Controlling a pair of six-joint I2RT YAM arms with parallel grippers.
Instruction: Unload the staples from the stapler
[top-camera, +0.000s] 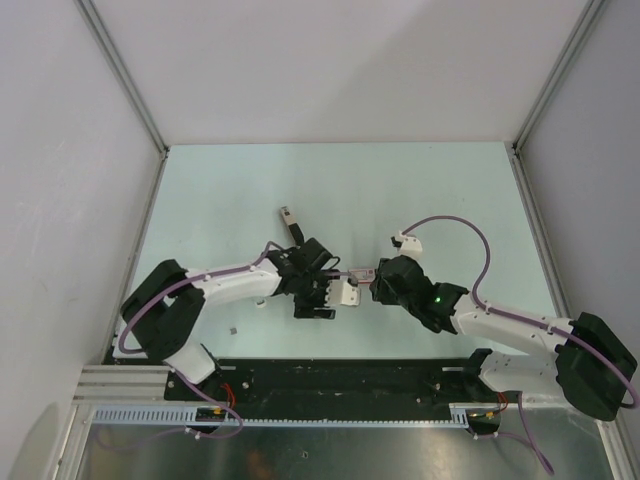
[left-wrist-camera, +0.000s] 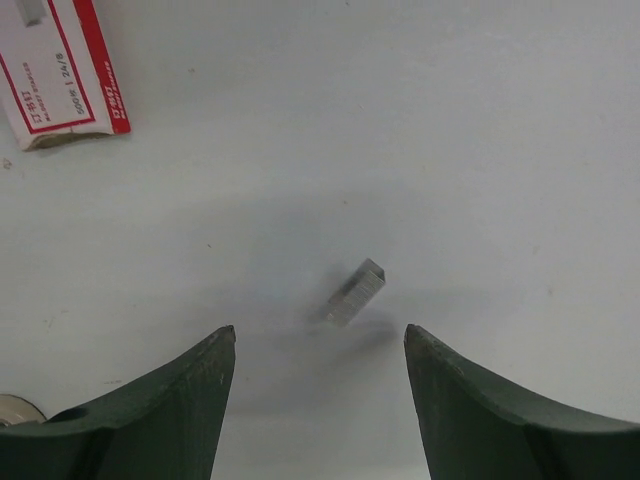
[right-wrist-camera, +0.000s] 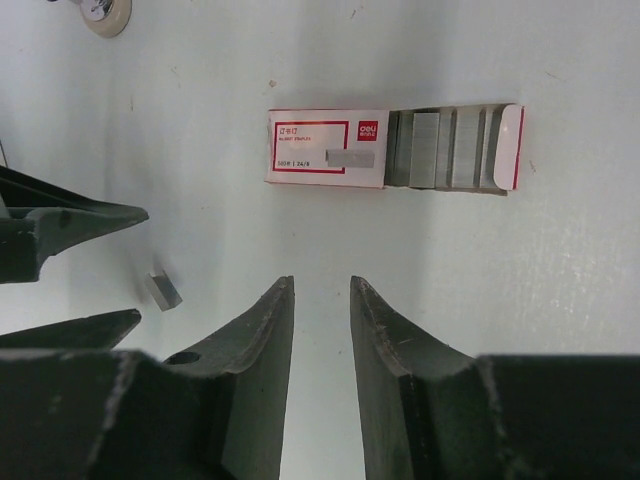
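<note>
Staples (left-wrist-camera: 356, 292) lie on the table (left-wrist-camera: 420, 120) just ahead of the parted left jaws.

Loose staples (left-wrist-camera: 357, 291) lie on the table (left-wrist-camera: 450, 120) just ahead of the left fingers (left-wrist-camera: 170, 410), box (left-wrist-camera: 62, 65) beyond.

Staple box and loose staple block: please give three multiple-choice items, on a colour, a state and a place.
1. The small white cardboard staple box has a frame of: A blue; B red; C green.
2. Its inner tray is: A slid out; B shut; C removed.
3. The small grey ribbed metal staple block lies: A in the tray; B on the box; C on the pale table before the open left gripper.
B: red lines edge the sleeve. A: grey staple rows show. C: bare table surrounds it.
</note>
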